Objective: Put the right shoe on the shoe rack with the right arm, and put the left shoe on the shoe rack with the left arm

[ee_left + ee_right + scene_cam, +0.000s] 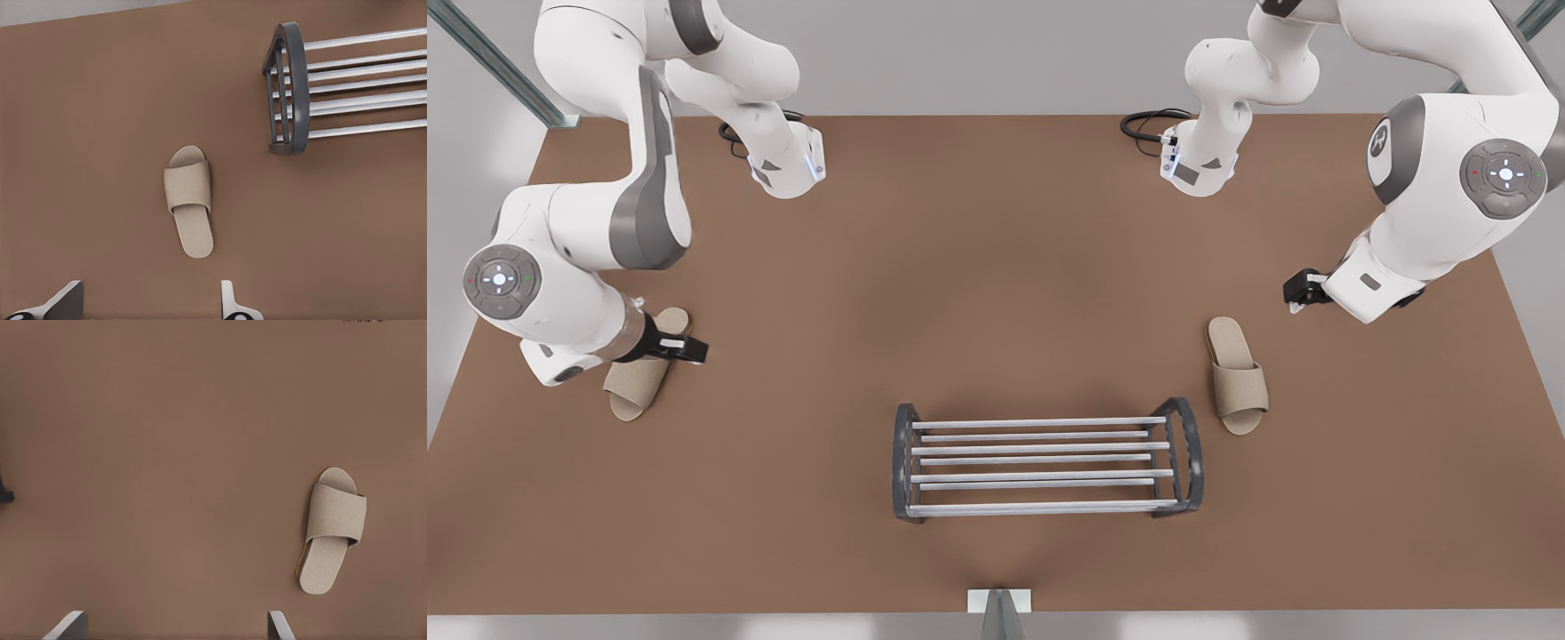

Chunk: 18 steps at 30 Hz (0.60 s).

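The shoe rack stands bare near the front edge of the brown desk, its silver bars running between dark arched end frames. The left shoe, a beige woven slipper, lies flat on the desk just beside the rack's end on the front view's right, apart from it. The right shoe, its twin, lies flat on the desk well off toward the front view's left.

The right arm's pincer hangs beside the strap end of the right shoe; its wrist view shows the fingers spread wide, with the slipper off to one side and untouched. Farther back on the front view's right, the left arm's pincer is poised above bare desk near the left shoe, its fingers likewise apart and gripping nothing.
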Motion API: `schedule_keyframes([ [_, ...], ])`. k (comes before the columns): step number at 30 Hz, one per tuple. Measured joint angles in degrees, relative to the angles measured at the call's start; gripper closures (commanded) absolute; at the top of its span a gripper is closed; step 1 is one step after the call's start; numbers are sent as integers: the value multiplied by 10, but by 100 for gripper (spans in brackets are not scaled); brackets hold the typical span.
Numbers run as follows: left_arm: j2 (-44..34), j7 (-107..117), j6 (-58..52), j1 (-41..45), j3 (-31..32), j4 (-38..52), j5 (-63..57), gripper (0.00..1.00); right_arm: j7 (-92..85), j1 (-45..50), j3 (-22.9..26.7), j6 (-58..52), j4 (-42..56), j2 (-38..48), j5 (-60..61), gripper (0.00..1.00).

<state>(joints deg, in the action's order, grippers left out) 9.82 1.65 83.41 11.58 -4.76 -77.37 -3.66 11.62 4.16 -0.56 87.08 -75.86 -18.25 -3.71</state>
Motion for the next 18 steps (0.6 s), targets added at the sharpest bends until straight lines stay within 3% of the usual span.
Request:
schedule_keyframes([
  [6,5,7,-19,14,26,4,-12,0,-33,-47,0,1,-11,-27,2,0],
  [8,39,42,-76,165,32,5,-43,0,-42,-74,1,4,-58,-31,1,0],
  [10,137,91,-139,361,37,0,-103,0,-50,-98,0,27,-150,0,0,0],
  [11,183,116,-167,413,37,-19,-143,0,-54,-113,0,55,-225,34,-1,0],
  [14,227,186,-188,464,35,-159,-265,0,-70,-172,0,160,-365,76,-3,0],
  [18,146,364,-5,468,0,-390,-372,0,-99,-234,-1,279,-398,65,-3,0],
])
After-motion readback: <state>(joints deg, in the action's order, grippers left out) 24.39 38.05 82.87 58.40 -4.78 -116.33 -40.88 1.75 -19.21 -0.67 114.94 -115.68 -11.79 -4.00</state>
